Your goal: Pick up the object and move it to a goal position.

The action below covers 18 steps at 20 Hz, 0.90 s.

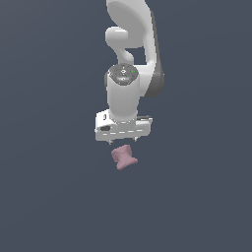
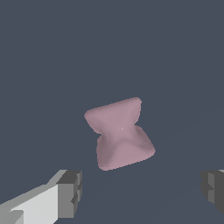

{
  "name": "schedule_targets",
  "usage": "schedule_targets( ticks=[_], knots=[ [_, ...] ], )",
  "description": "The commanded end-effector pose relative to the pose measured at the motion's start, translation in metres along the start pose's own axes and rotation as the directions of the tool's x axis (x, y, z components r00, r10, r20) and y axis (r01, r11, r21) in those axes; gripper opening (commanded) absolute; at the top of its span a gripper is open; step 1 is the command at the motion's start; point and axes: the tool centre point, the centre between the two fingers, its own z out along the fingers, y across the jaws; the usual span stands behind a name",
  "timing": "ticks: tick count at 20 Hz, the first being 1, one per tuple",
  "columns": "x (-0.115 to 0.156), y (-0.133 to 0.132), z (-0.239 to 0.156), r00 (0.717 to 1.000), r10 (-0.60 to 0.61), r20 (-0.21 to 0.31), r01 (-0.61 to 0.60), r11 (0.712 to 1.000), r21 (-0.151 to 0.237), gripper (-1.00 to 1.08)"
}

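The object (image 1: pixel 123 157) is a small dusty-pink block, pinched at the middle like an hourglass. It lies on the dark grey-blue floor just below the white gripper (image 1: pixel 121 141) in the exterior view. In the wrist view the object (image 2: pixel 120 133) lies tilted in the middle of the picture, ahead of the gripper (image 2: pixel 142 192). The two dark fingertips (image 2: pixel 70 192) stand wide apart with nothing between them. The gripper is open and does not touch the object.
The white arm (image 1: pixel 130 39) rises behind the gripper to the top of the exterior view. The floor (image 1: pixel 49 197) is a plain dark grey-blue surface with no other object in sight.
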Motion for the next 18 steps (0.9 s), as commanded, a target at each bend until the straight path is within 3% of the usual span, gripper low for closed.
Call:
schedule_targets(
  ticks=[1,9,18],
  knots=[
    [0.003,-0.001,0.014,0.999,-0.054,0.004,0.054,0.999,0.005,1.0],
    [0.01,-0.004,0.056,0.978,-0.207,0.01,0.207,0.978,0.023,1.0],
    [0.013,-0.006,0.074,0.962,-0.272,0.01,0.272,0.962,0.034,1.0]
  ],
)
